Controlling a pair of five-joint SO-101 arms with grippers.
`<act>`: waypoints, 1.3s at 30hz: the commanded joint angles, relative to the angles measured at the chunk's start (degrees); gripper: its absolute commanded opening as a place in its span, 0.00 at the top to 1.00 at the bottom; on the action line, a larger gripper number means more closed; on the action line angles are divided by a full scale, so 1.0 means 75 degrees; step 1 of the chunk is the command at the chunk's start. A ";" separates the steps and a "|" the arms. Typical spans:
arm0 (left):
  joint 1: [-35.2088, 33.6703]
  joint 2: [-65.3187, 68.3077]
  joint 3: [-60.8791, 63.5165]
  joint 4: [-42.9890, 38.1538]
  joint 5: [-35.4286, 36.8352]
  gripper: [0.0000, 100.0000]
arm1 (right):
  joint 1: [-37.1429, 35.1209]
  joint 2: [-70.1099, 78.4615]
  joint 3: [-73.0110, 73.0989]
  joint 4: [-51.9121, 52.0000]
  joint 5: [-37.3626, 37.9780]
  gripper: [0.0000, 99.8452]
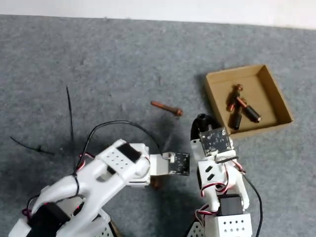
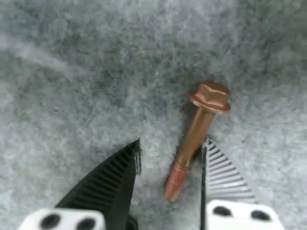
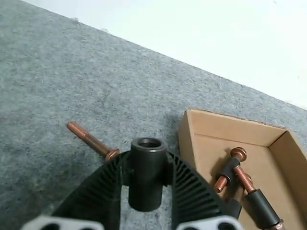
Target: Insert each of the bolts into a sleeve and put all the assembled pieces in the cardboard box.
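My left gripper [image 2: 171, 143] hangs open just above the grey carpet, with a copper bolt [image 2: 196, 134] lying between its fingers, close to one finger [image 2: 218, 165]. The same bolt [image 1: 155, 183] peeks out under the left arm in the high view. My right gripper [image 3: 146, 163] is shut on an upright black sleeve [image 3: 146, 175], held above the carpet beside the cardboard box [image 3: 225, 128]. A second loose bolt [image 1: 167, 107] lies on the carpet beyond the sleeve [image 1: 199, 122]. Assembled bolt-and-sleeve pieces [image 1: 242, 109] lie inside the box [image 1: 217, 79].
One black cable tie lies on the carpet to the left of the arms. A white strip [image 1: 158, 9] borders the carpet along the far edge. Open carpet stretches across the back and left.
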 commanded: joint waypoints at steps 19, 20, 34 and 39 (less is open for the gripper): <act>0.0217 0.1272 -0.0920 -0.0105 -0.0035 0.94 | 0.0064 -0.0158 0.0873 -0.0193 0.0012 1.00; 0.0217 0.1272 -0.0920 -0.0105 -0.0035 0.98 | 0.0064 -0.0158 0.0873 -0.0193 0.0012 1.00; 0.0088 0.1166 -0.0920 -0.0105 0.0774 1.00 | 0.0064 -0.0158 0.0873 -0.0193 0.0012 1.00; 0.0064 0.0064 -0.0639 -0.0117 0.1207 1.00 | 0.0064 -0.0158 0.0873 -0.0193 0.0012 1.00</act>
